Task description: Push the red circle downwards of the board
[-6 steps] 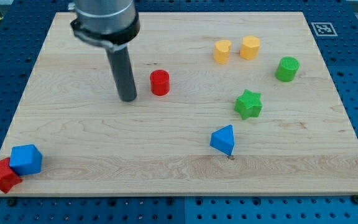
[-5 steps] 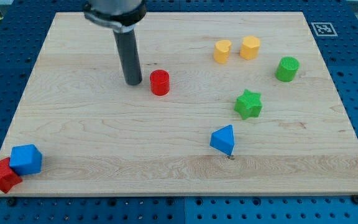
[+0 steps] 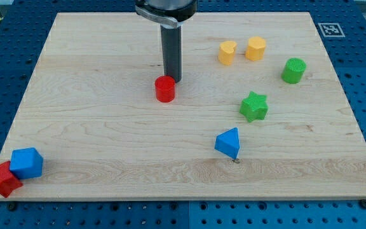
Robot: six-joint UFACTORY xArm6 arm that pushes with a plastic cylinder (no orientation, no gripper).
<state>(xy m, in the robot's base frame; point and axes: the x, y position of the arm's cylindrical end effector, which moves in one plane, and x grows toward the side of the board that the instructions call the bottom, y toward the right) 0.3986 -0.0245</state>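
Note:
The red circle (image 3: 165, 89) is a small red cylinder standing a little above the middle of the wooden board (image 3: 94, 146). My tip (image 3: 173, 79) stands just above it toward the view's top and slightly to its right, touching or nearly touching its upper edge. The dark rod rises from there out of the view's top.
A yellow heart (image 3: 227, 53) and a yellow hexagon (image 3: 255, 48) lie at the upper right, with a green cylinder (image 3: 293, 70) beyond. A green star (image 3: 253, 106) and a blue triangle (image 3: 228, 143) lie right of centre. A blue cube (image 3: 27, 163) and a red star (image 3: 0, 179) sit at the bottom left corner.
My tip has moved from the left of the red circle up and to the right, round to its top side. The red circle has shifted slightly downwards.

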